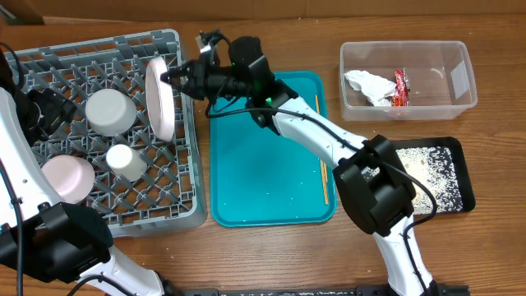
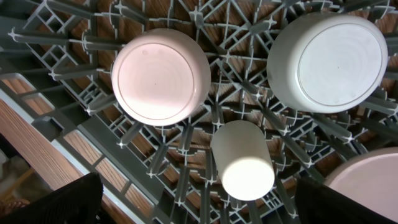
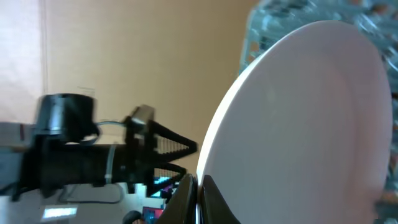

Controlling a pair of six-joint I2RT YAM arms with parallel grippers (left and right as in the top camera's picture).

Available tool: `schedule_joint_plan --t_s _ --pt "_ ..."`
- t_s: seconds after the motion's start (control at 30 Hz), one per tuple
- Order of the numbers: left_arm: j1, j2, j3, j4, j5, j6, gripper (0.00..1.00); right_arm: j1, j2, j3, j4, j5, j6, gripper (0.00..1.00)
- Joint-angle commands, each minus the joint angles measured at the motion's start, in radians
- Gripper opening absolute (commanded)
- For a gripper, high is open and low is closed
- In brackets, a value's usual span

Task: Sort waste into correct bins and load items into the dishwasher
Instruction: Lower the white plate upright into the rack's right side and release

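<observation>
Plate [image 1: 160,97] on edge in rack [image 1: 156,182]

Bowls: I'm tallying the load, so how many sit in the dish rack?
2: a grey-white bowl near the middle of the dish rack, a whitish-pink bowl at its left edge. The left arm may hide another.

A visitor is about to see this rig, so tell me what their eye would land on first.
The whitish-pink plate, standing on edge at the right wall of the grey dish rack with the right claw pinching its rim. Next, the bright teal tray in the middle, then the white rice crumbs on the black tray at the far right.
</observation>
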State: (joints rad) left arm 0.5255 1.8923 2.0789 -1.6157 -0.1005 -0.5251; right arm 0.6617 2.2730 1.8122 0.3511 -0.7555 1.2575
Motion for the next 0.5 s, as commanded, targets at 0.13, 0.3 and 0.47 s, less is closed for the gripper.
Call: schedule_joint_plan --t_s 0.13,0.3,0.47 --pt "-0.002 -0.008 0.015 0.001 0.001 -0.014 1.0 -0.039 0.005 0.025 0.182 -0.011 0.029 0.04" --pt "-0.002 -0.008 0.015 0.001 0.001 -0.014 1.0 -0.041 0.005 0.026 0.134 0.027 0.015 0.04" --pt "-0.002 -0.008 0.015 0.001 0.001 -0.014 1.0 -0.042 0.007 0.026 0.084 0.042 -0.028 0.04"
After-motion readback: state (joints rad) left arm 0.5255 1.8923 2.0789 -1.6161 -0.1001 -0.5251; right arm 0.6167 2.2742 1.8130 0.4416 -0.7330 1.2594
